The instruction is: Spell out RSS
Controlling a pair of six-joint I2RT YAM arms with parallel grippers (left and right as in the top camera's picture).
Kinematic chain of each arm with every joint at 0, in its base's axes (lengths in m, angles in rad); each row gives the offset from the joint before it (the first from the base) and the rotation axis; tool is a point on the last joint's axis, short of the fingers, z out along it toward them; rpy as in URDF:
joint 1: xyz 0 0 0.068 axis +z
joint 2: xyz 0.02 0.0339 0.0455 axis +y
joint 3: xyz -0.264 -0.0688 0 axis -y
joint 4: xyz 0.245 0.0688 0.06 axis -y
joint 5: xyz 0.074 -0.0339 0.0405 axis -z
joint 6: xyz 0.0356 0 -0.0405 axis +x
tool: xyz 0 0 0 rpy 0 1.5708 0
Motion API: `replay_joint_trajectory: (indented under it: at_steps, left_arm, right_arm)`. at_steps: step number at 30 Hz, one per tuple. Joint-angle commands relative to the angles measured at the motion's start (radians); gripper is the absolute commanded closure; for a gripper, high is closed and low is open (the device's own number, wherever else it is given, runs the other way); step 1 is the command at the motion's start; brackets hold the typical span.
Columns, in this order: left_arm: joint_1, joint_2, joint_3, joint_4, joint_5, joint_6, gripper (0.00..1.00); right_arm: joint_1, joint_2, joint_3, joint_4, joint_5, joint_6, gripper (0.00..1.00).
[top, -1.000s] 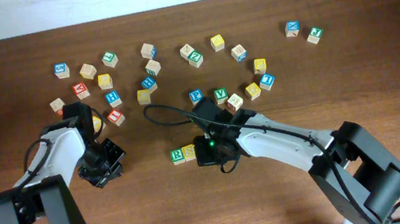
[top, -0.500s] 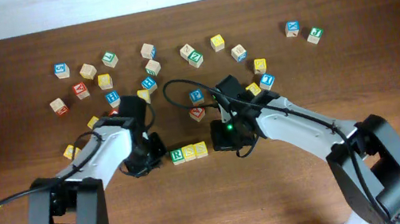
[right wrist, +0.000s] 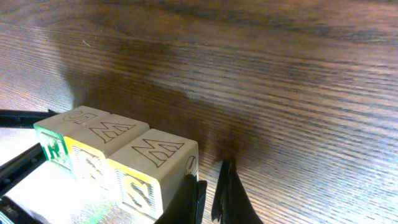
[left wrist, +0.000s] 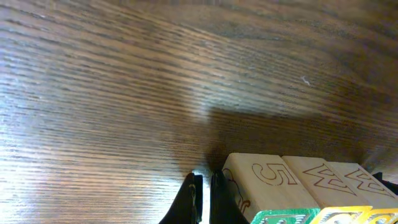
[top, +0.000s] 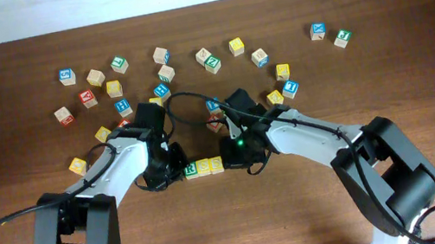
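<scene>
We see our left gripper (left wrist: 204, 186), fingers pressed together, just beside the R cube (top: 192, 170). The two yellow S cubes (top: 204, 167) touch it in one row. Our right gripper (right wrist: 210, 190), likewise pressed together, flanks the last cube. Loose letter cubes (top: 162, 90) lie scattered behind on the table (top: 421, 81).

Robotics lab setting: 2 white-and-black robot arms (top: 303, 136) at the near edge of a dark wood-grain tabletop (top: 430, 79) scattered with wooden letter cubes (top: 160, 55).
</scene>
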Motion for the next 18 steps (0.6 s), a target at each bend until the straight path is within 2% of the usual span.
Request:
replay_joint_trajectory:
  at_steps: [1,5,18]
  left_arm:
    - [-0.005,-0.014,-0.007,0.027,0.024,0.029,1.0]
    - [-0.005,-0.014,-0.007,0.027,0.024,0.07,1.0]
    - [-0.006,-0.014,-0.007,-0.014,-0.001,0.069,1.0]
  right_arm:
    - [0.033,0.023,0.006,-0.005,-0.002,0.029,0.96]
    - [0.033,0.023,0.006,-0.011,0.001,0.036,0.96]
    - [0.032,0.023,0.006,0.01,0.032,0.036,0.96]
